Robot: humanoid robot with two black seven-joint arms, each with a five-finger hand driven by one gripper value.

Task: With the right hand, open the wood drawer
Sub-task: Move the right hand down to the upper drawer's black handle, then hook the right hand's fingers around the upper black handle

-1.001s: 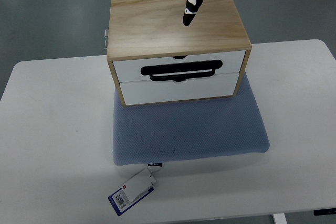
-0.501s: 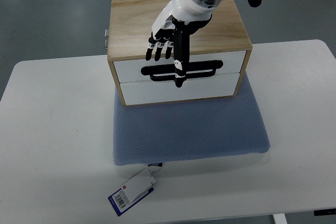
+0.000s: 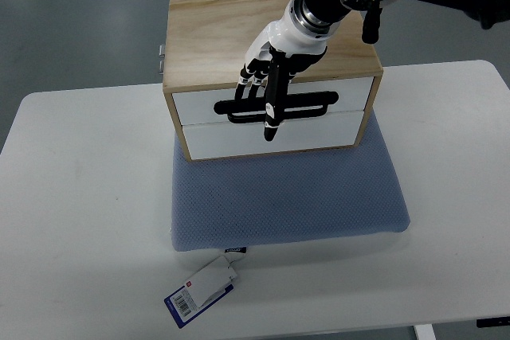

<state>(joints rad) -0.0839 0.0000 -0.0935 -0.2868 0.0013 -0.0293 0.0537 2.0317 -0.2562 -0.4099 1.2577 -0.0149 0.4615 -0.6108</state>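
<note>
I see the black-and-white right hand (image 3: 267, 85) reaching over the pale wooden 2-drawer box (image 3: 267, 33) on the blue-grey mat (image 3: 287, 197), fingers loosely extended and gripping nothing, at the shut upper drawer's black handle (image 3: 307, 107), probably to hook it.

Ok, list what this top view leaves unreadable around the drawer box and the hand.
- Right hand: its fingers lie over the black handle; whether they hook it cannot be told from above.
- Handle's middle: covered by the hand.
- Metal piece on the wood box: mostly hidden behind its left side.
- Tag print: too small.
- Left arm: not in the picture.
</note>
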